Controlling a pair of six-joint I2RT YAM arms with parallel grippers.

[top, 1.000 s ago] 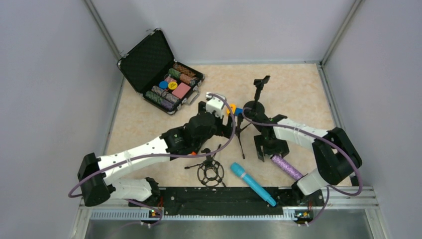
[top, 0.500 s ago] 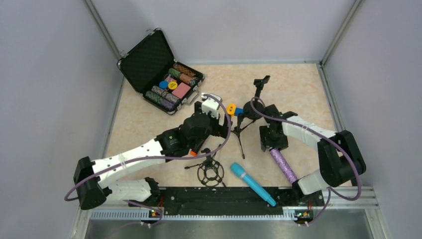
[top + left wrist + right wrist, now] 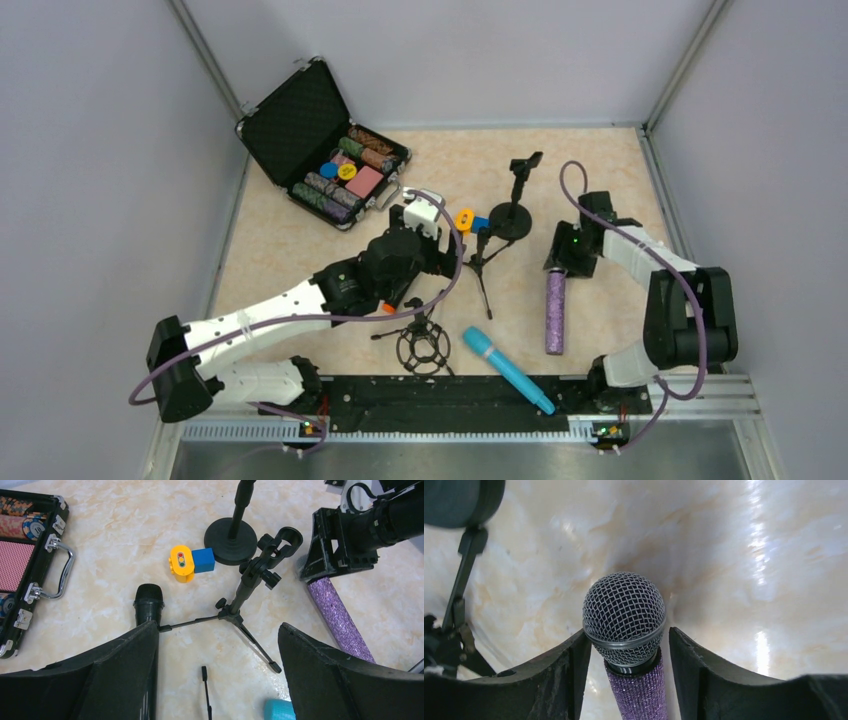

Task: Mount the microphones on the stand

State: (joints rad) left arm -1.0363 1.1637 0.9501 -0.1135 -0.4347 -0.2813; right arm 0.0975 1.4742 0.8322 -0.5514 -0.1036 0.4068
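The glittery purple microphone (image 3: pixel 555 310) lies right of centre, its silver grille (image 3: pixel 624 615) between the fingers of my right gripper (image 3: pixel 565 262), which is partly open at the grille end. The light-blue microphone (image 3: pixel 507 370) lies near the front rail. The black microphone (image 3: pixel 148 600) lies under my left arm, its orange end (image 3: pixel 388 308) showing. My left gripper (image 3: pixel 218 630) is open and empty, its left finger high above the black microphone. A small tripod stand with a clip (image 3: pixel 482 255) stands just ahead of it. A round-base stand (image 3: pixel 512 215) is behind.
An open black case of poker chips (image 3: pixel 325 150) sits at the back left. Yellow and blue toy blocks (image 3: pixel 470 220) lie by the round base. A black shock-mount stand (image 3: pixel 420 345) is near the front. Grey walls enclose the table.
My right gripper moved toward the far side, swinging the purple microphone from diagonal to pointing at the near edge. My left arm drew back slightly to the left.
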